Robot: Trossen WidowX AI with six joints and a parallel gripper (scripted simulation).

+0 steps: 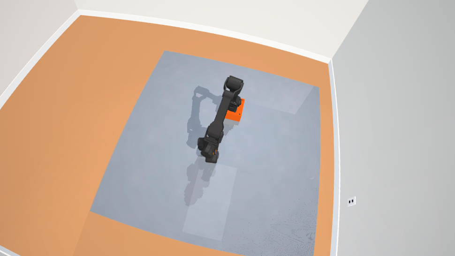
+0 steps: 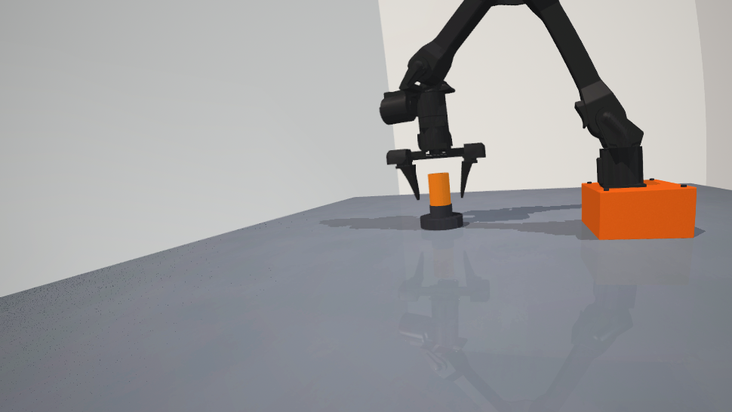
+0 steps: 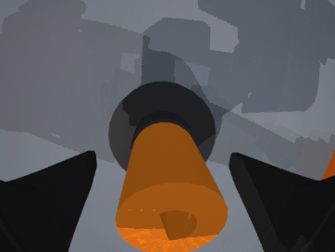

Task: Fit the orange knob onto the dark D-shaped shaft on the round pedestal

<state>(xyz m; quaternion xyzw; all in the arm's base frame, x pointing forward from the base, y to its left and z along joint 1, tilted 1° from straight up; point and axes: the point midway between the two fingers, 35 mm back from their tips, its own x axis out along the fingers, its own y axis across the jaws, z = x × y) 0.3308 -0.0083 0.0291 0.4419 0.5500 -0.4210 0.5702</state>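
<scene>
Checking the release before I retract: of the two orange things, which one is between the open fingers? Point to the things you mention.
The upright orange knob (image 2: 439, 189) (image 3: 164, 162), seated on the dark pedestal (image 2: 441, 221) (image 3: 162, 98); the other, boxy, bears the arm.

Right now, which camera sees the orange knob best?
The exterior one: it shows the whole side of the knob, standing on the pedestal. The wrist view looks down on its top and shows the hole. From the top view, the arm mostly hides it.
</scene>
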